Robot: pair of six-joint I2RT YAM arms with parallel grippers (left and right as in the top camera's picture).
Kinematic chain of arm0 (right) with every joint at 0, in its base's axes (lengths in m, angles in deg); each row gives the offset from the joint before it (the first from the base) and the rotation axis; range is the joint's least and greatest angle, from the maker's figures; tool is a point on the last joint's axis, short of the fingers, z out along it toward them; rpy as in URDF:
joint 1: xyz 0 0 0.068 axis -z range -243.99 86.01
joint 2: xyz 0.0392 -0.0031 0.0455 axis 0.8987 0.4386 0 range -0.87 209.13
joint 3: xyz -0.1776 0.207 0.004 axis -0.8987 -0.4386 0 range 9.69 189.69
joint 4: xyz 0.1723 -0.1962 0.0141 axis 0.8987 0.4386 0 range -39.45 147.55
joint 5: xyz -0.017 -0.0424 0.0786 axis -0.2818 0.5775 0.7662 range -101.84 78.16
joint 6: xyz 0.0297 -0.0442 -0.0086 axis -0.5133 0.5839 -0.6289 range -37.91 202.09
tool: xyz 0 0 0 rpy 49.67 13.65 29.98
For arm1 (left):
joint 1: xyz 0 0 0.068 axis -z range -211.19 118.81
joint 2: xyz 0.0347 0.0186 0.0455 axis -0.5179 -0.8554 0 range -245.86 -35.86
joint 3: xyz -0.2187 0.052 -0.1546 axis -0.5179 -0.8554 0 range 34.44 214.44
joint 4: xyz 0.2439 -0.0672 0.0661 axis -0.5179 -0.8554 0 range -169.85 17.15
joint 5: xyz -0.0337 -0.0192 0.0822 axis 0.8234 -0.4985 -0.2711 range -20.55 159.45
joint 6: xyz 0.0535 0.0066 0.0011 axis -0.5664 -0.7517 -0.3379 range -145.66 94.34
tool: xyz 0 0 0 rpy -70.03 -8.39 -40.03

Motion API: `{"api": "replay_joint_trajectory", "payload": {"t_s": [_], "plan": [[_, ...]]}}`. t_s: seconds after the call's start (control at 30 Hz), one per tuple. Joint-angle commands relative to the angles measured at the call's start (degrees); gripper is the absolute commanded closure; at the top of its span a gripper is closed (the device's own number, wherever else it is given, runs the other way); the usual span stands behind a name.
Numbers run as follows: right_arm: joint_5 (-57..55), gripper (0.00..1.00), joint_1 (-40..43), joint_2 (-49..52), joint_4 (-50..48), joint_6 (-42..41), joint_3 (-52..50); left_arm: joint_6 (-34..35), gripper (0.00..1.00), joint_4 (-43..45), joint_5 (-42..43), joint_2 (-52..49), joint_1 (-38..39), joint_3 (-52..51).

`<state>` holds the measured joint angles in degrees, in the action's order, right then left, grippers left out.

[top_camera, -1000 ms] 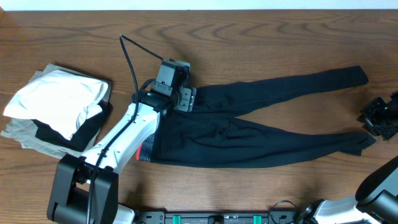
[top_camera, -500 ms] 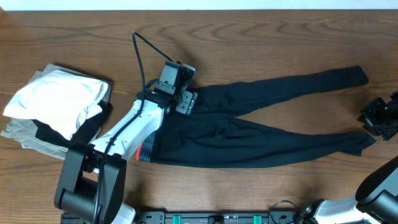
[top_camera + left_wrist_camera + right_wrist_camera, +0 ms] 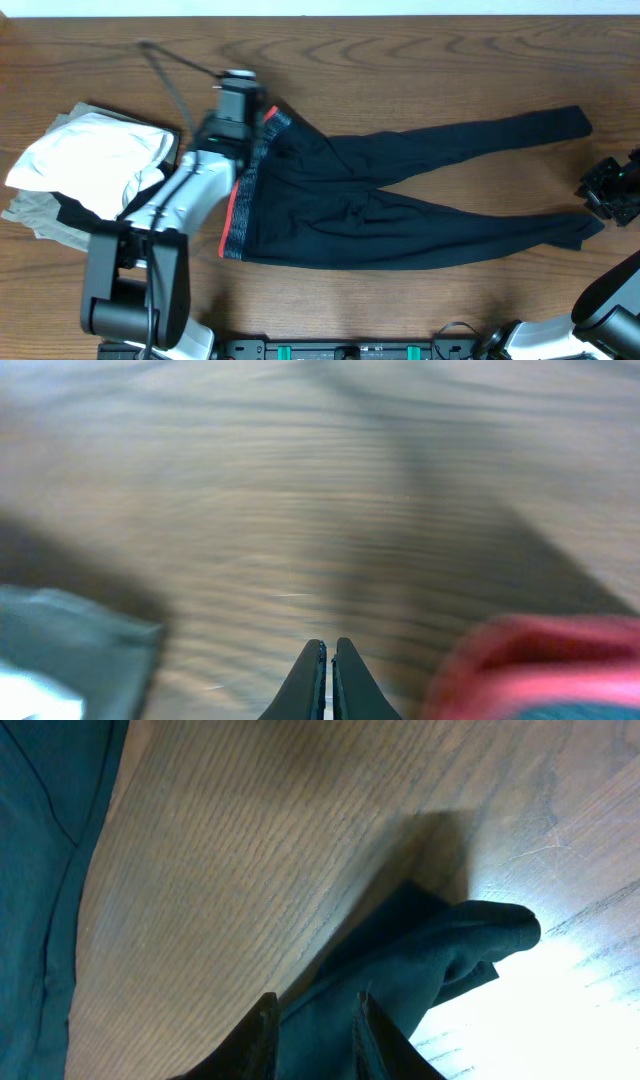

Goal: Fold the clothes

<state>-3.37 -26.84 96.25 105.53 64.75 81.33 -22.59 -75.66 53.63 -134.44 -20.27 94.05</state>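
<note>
Table [image 3: 420, 70]: wood, trousers [image 3: 330, 220] spread.
Left pincer [image 3: 332, 646]: pinched shut, low (blurred); red waistband [image 3: 530, 660] just right.
Right pincer [image 3: 316, 1002]: grip unclear.

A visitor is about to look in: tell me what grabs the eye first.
The black trousers sprawl across the table, legs running right, the red-and-grey waistband at their left end. The left claw, shut, sits by that waistband's far corner, and a folded pile topped by a white shirt lies at the left edge.

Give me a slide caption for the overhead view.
Black trousers spread on a wooden table, left pincer by the red waistband, folded pile alongside.
</note>
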Motion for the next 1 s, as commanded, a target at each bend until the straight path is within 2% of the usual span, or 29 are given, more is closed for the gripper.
{"api": "replay_joint_trajectory", "payload": {"t_s": [0.0, 0.27, 0.37, 0.47, 0.53, 0.63, 0.7, 0.77, 0.97], "plan": [[-0.61, 0.77, -0.46, 0.26, 0.02, 0.74, 1.2, 6.91, 0.94, -1.73, 0.15, -0.15, -3.61, 0.94], [-1.42, 0.77, -0.46, 0.26, 0.11, 0.74, 1.2, 6.34, 0.94, -10.51, 8.83, 2.8, -1.42, 0.94], [-1.9, 0.76, -0.46, 0.26, 0.09, 0.74, 1.2, 1.73, 0.94, -14.27, 12.46, 5.79, 0.5, 0.94], [-2.23, 0.77, -0.46, 0.26, 0.02, 0.72, 1.2, -5.97, 0.94, -16.85, 17.25, 7.98, 2.54, 0.94], [-2.23, 0.76, -0.46, 0.26, -0.13, 0.7, 1.2, -10.64, 0.94, -17.33, 19.58, 8.02, 3.58, 0.94], [-2.23, 0.76, -0.46, 0.26, -0.13, 0.7, 1.2, -13.51, 0.94, -18.01, 20.74, 7.08, 4.37, 0.92], [-2.23, 0.77, -0.46, 0.26, -0.13, 0.7, 1.2, -15.3, 0.94, -18.16, 24.87, 5.95, 4.44, 0.92], [-2.23, 0.77, -0.46, 0.26, -0.13, 0.7, 1.2, -15.5, 0.94, -18.1, 27.39, 4.48, 4.44, 0.92], [-2.25, 0.76, -0.46, 0.26, -0.13, 0.72, 1.2, -16.39, 0.94, -14.25, 27.43, -0.44, 6.12, 0.94]]}}
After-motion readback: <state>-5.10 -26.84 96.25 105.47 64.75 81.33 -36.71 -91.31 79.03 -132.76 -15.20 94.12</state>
